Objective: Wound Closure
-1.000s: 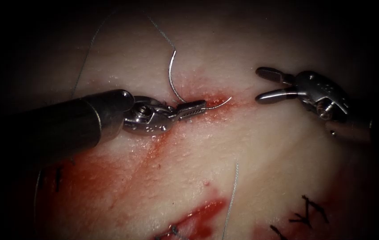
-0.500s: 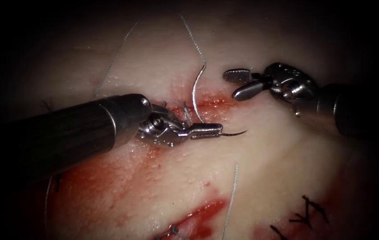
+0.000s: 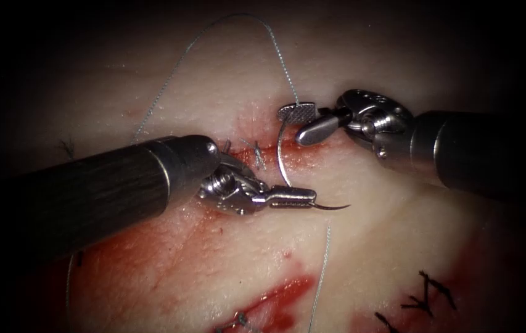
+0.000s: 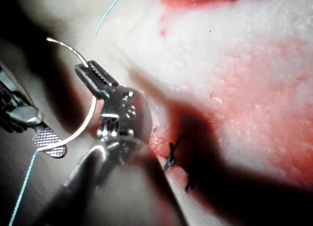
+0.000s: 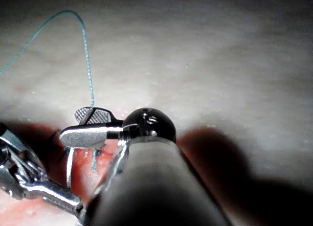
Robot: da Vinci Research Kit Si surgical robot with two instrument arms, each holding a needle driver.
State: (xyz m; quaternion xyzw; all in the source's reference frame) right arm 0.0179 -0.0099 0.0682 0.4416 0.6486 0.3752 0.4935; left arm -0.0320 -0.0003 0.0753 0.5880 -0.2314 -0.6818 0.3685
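My left tool is shut on the curved needle a short way behind its sharp tip, which juts out to the right. The needle hangs free above the tissue, just right of the cut. Its arc rises to the thread end, which lies between the open jaws of my right tool. The thread loops up and away to the left. The left wrist view shows the left tool gripping the needle. In the right wrist view the right tool straddles the needle.
A knotted stitch crosses the cut by the left tool's wrist. A loose thread runs down toward a second red opening. Dark stitches sit at the lower right. Red fluid stains the tissue at the lower left.
The left tool has carried the needle down and to the right, away from the cut. The right tool has moved left until its open jaws reach the needle's thread end.
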